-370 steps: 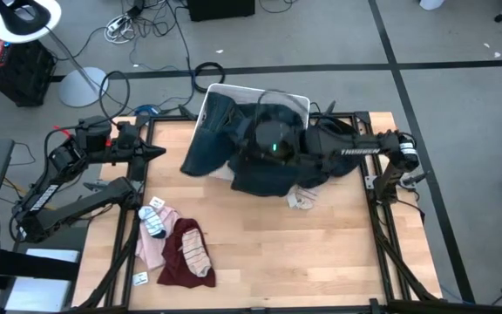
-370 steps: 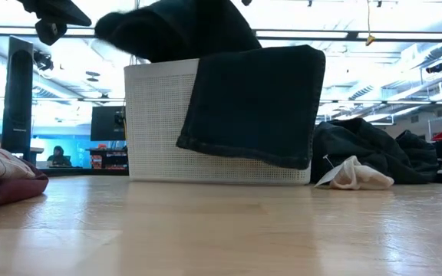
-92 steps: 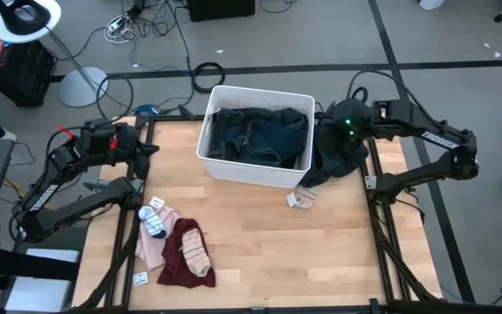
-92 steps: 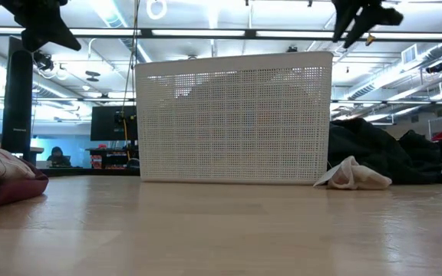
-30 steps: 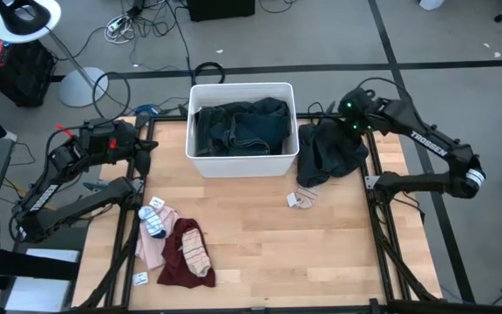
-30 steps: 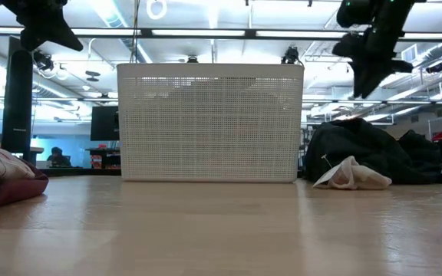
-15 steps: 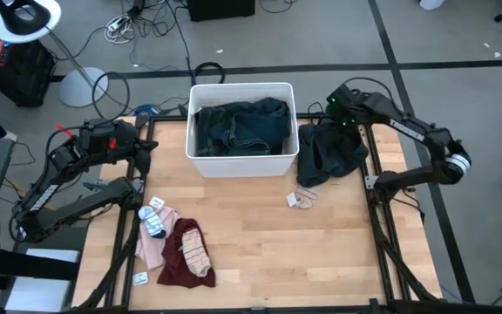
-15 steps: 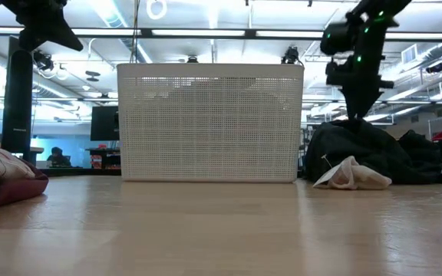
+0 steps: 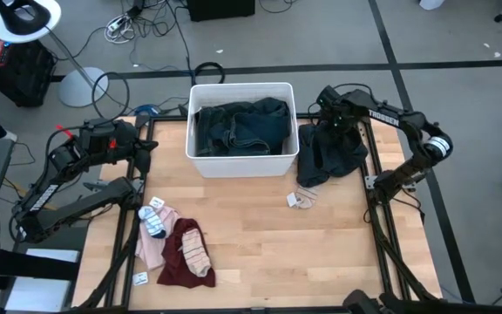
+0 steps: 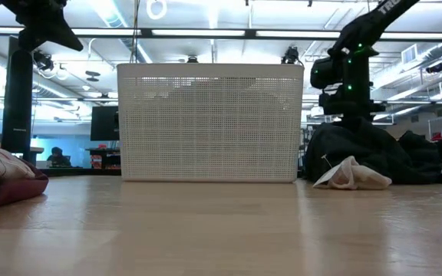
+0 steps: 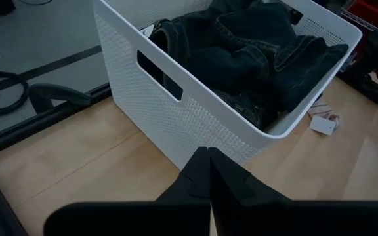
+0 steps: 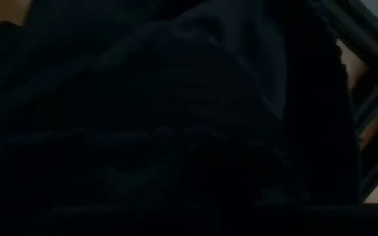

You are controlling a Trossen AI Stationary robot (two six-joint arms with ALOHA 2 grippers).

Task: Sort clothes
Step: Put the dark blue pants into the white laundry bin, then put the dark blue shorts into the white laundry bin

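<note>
A white plastic bin (image 9: 242, 166) stands at the table's far middle with a dark teal garment (image 9: 238, 126) piled inside. Right of it a black garment (image 9: 329, 159) lies heaped on the table. My right gripper (image 9: 336, 129) points down into the heap's far part; in the low view it (image 10: 349, 116) sits on top of the heap (image 10: 374, 153). My left gripper (image 11: 209, 177) hangs shut and empty above the table's far left corner. Pink and maroon clothes with striped socks (image 9: 177, 249) lie near the left front. My right gripper comes at the black garment from above, pointing down, at the far part of the heap (image 10: 344, 132). Black folds fill the right wrist view (image 12: 176, 118), and the cloth hides the fingertips. The garment lies slack on the table.
A small white cloth piece (image 9: 301, 199) lies in front of the black heap. The table's metal frame rails (image 9: 377, 187) run along both sides. Bare wood stretches across the near middle (image 9: 277, 253). Cables and a lamp base lie on the floor beyond.
My right gripper has come down from above the bin's right side onto the black heap, shifting away from the bin and tipping until it points almost straight down. The heap and the bin lie as before.
</note>
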